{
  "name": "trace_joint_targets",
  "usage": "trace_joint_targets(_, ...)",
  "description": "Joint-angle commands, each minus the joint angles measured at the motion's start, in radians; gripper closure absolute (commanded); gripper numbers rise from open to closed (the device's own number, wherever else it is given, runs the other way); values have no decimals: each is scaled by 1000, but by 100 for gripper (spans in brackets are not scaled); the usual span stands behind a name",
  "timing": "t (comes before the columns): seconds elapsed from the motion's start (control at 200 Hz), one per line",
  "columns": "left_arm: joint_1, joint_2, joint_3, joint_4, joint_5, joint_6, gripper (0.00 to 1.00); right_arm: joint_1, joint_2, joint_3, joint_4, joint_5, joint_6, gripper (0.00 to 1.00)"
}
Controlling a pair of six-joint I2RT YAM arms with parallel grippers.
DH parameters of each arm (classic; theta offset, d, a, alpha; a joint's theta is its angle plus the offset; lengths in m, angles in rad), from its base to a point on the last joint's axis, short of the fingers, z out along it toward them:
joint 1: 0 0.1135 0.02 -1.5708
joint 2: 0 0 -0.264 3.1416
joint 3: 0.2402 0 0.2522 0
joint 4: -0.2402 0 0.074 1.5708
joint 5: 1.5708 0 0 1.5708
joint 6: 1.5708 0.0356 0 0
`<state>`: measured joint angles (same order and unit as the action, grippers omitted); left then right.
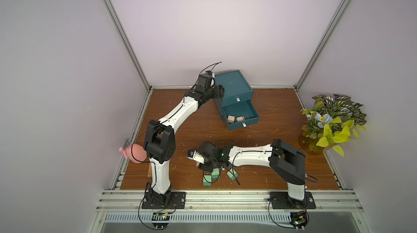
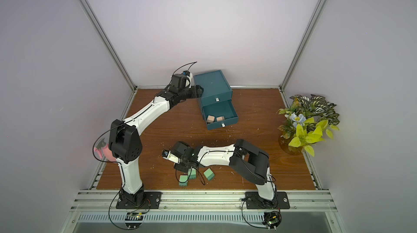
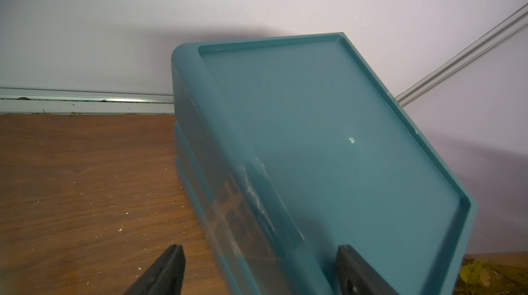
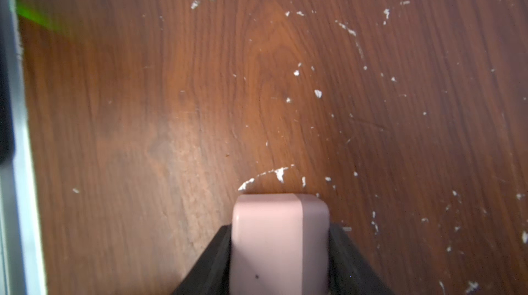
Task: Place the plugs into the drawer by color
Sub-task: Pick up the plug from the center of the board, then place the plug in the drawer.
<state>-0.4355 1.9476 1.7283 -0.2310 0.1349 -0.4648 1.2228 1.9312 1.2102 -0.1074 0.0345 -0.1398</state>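
My right gripper is shut on a peach-beige plug just above the wooden table; in a top view this gripper hangs low at front centre. Three mint green plugs lie beside it on the table. The dark teal cabinet stands at the back. Its middle drawer is pulled out and holds two peach-beige plugs. My left gripper is open and straddles the cabinet's upper left edge.
A potted plant fills the right edge of the table. A pink object sits just inside the left rail. White chips are scattered over the wood. The cabinet stands close to the back wall.
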Motion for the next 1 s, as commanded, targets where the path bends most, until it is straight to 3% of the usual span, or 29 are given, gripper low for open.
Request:
trace_joint_targets(0.0, 9, 13, -30, -72, -6, 6, 21, 5, -75, 37, -13, 60, 32, 58)
trace_joint_targets(0.315, 9, 8, -30, -73, -15, 11, 21, -82, -214, -18, -18, 79, 113, 60)
trace_joint_targets(0.691, 8, 18, -26, -68, -2, 6, 21, -317, -449, -144, -58, 110, 143, 62)
trace_joint_targets(0.996, 8, 25, -25, -68, 3, 6, 21, -503, -538, -95, -117, 192, 140, 64)
